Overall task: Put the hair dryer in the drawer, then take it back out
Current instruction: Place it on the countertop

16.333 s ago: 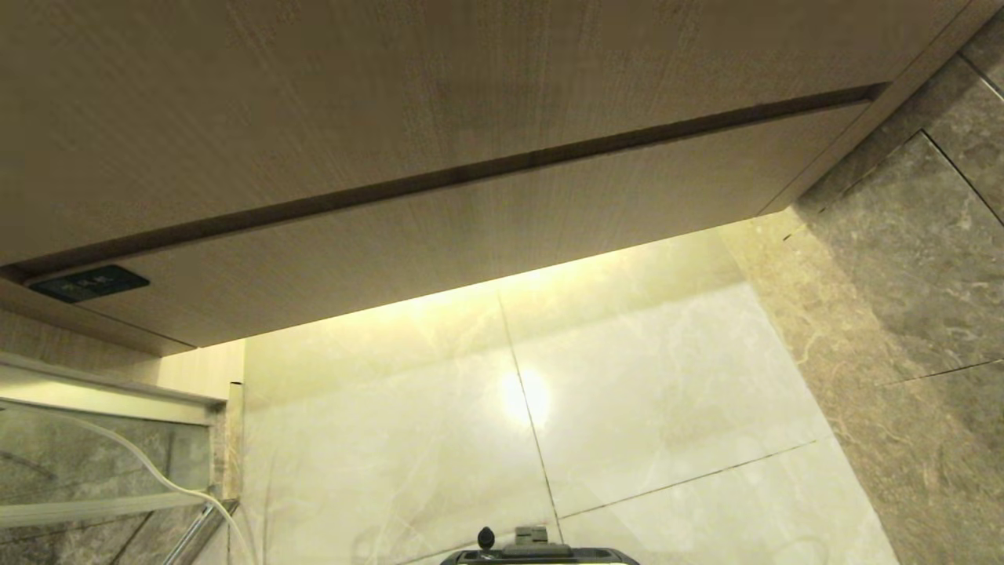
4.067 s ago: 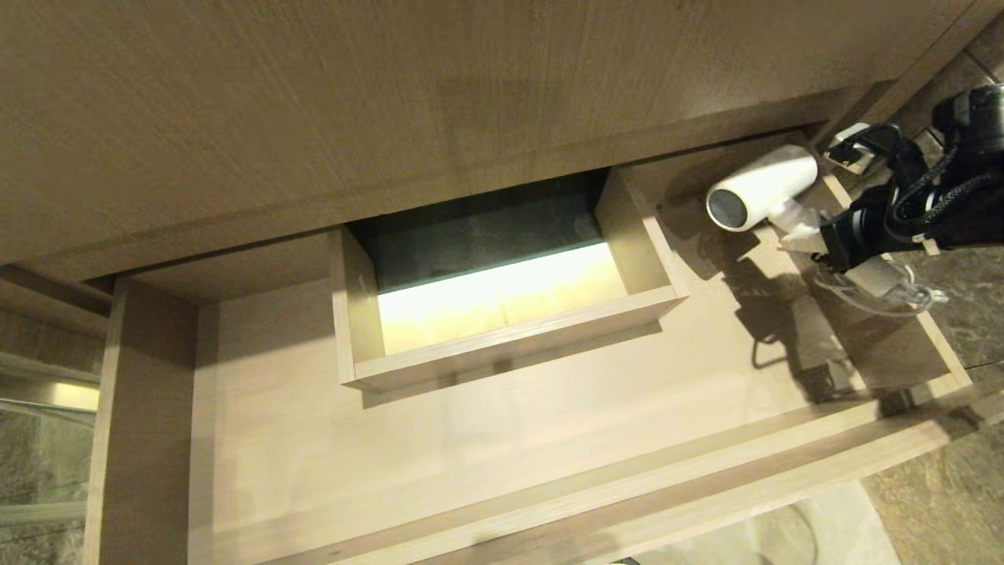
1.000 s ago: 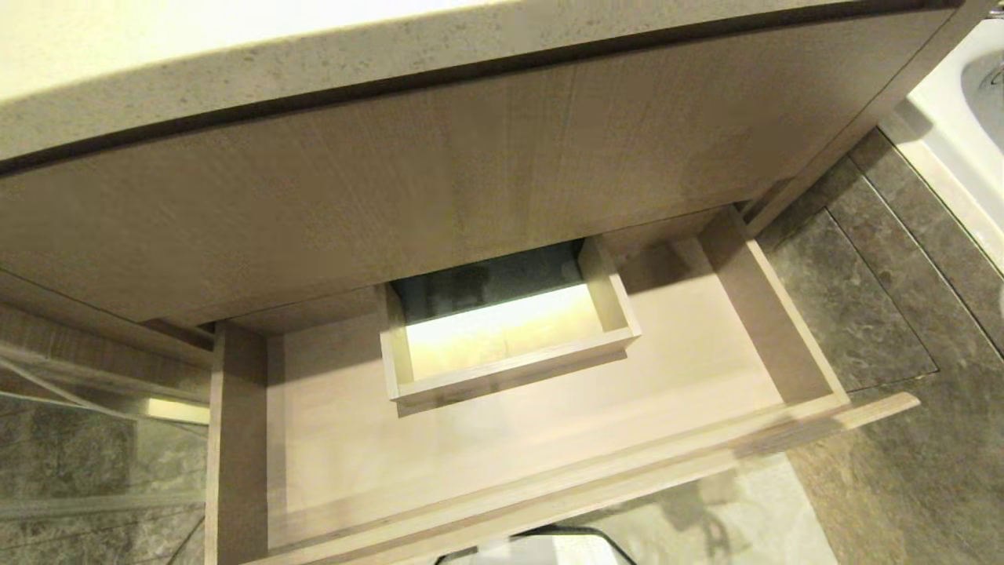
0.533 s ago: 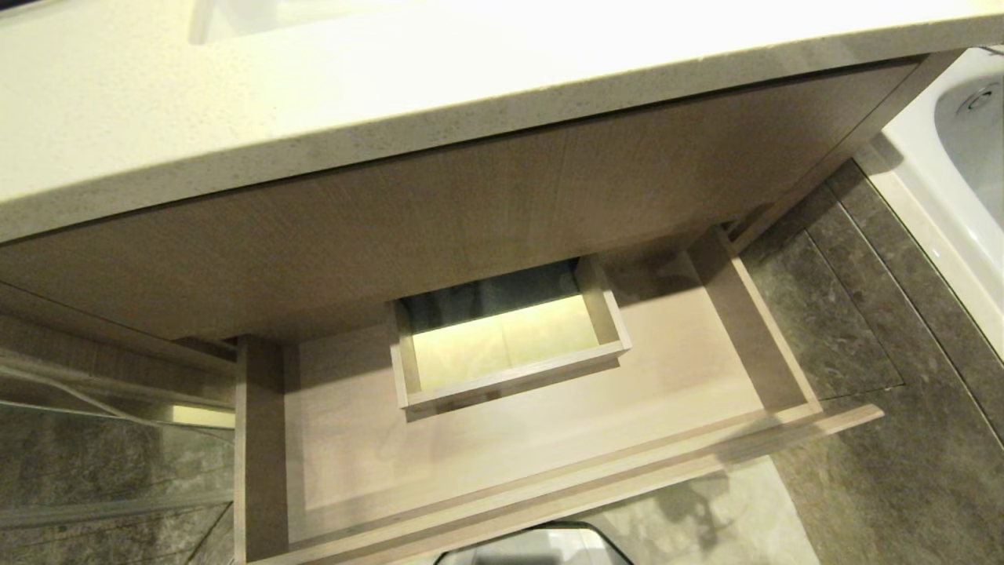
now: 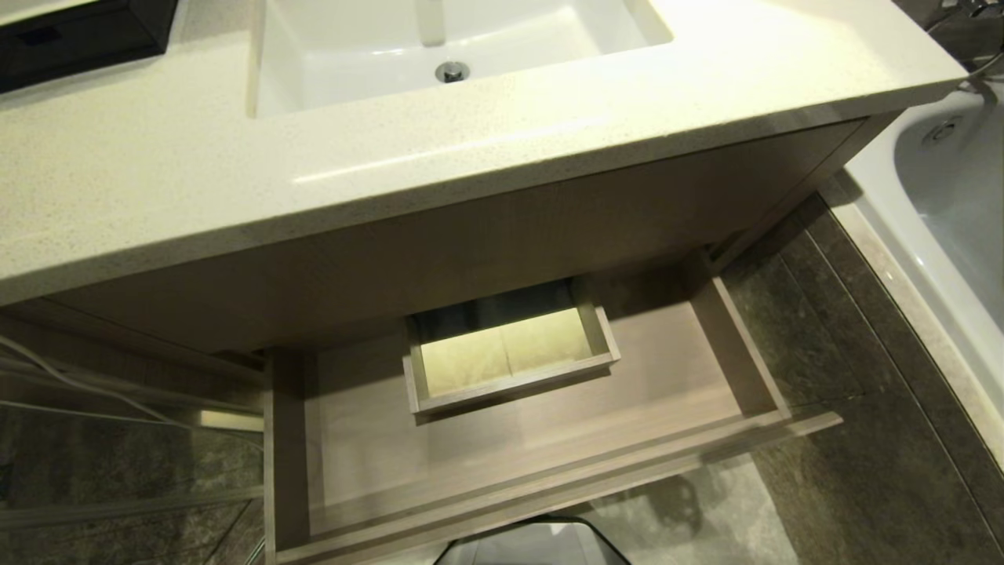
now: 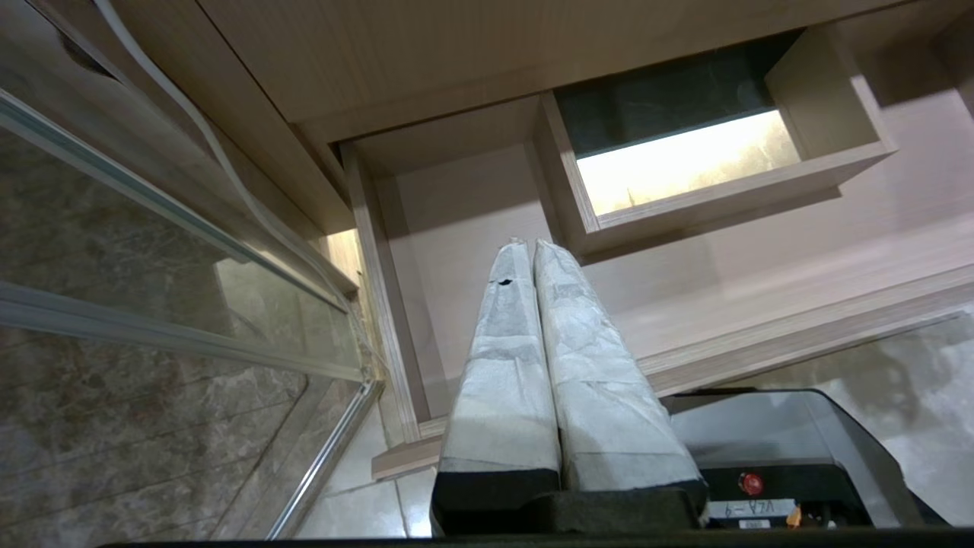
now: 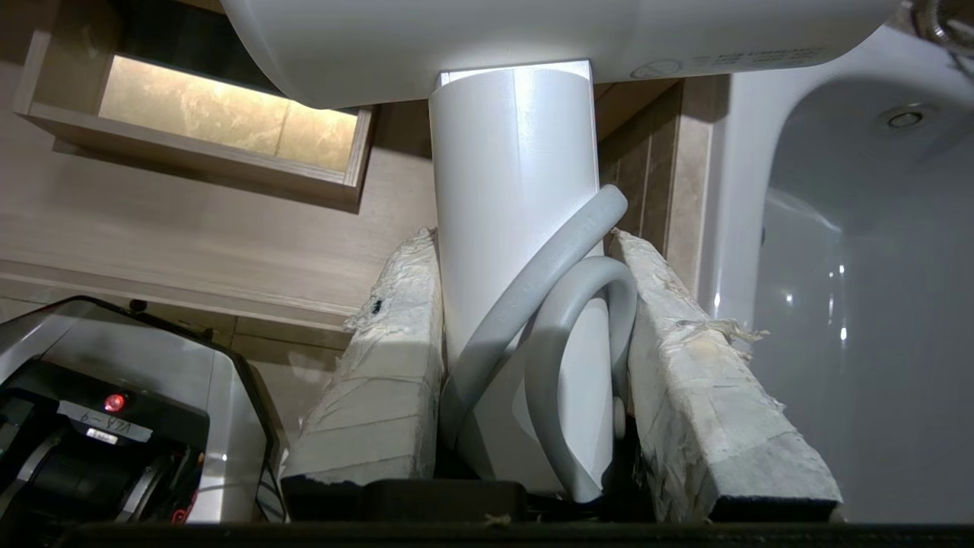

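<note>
1. We see the hair dryer point(image 7: 517, 190) white, smooth-handled, grey cord looped at the handle.
2. Right gripper point(image 7: 525, 266) jaws clamped on its handle, off the open drawer point(image 5: 753, 377), beside its right edge.
3. Left gripper point(image 6: 529, 251) jaws together.

Small white sticker point(image 6: 749, 508) on black robot base point(image 6: 791, 426), under red button: handwritten, upside down in left wrist view, looks like "6-47A"; last marks uncertain. Same sticker point(image 7: 103, 421) seen from right wrist view, just as hard to read. Fine grey print and round symbol on hair dryer point(image 7: 510, 205) barrel underside: too small to read.
</note>
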